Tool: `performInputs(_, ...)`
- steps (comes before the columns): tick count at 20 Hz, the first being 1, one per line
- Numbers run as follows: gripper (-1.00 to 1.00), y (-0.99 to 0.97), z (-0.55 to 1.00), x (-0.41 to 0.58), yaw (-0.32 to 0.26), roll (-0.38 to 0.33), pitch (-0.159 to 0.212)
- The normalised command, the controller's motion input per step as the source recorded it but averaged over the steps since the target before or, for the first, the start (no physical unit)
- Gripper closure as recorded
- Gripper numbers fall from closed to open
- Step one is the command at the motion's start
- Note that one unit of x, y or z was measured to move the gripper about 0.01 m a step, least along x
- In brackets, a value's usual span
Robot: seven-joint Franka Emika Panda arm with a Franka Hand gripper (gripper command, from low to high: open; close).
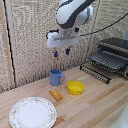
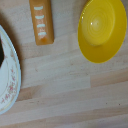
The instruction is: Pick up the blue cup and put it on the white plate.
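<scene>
The blue mug [image 1: 56, 77] stands upright on the wooden table, its handle toward the exterior view's right. The white plate with a floral rim [image 1: 33, 112] lies near the table's front, toward the exterior view's left; its rim also shows in the wrist view [image 2: 9, 70]. My gripper [image 1: 61, 51] hangs high above the table, above and slightly right of the mug, its two blue-tipped fingers apart and empty. The mug and the fingers do not show in the wrist view.
A shallow yellow bowl [image 1: 75, 88] sits right of the mug, also in the wrist view [image 2: 101, 29]. An orange block [image 1: 56, 94] lies between mug and plate, seen too in the wrist view [image 2: 41, 22]. A toaster oven [image 1: 111, 55] stands at the back right.
</scene>
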Motion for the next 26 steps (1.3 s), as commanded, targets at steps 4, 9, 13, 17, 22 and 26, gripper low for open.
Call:
performInputs(4, -1.00, -0.20, -0.11, 0.888, 0.015, 0.000, 0.102)
performInputs(9, -1.00, -0.32, -0.07, 0.822, 0.045, 0.006, 0.075)
performInputs(13, -1.00, -0.39, -0.09, 0.648, 0.078, 0.002, 0.085)
performInputs(17, -1.00, -0.44, -0.11, 0.398, 0.107, 0.000, 0.157)
performInputs(22, -1.00, -0.26, -0.13, 0.210, 0.084, -0.002, 0.180)
performInputs(26, -1.00, -0.21, -0.26, 0.301, 0.100, -0.028, 0.082)
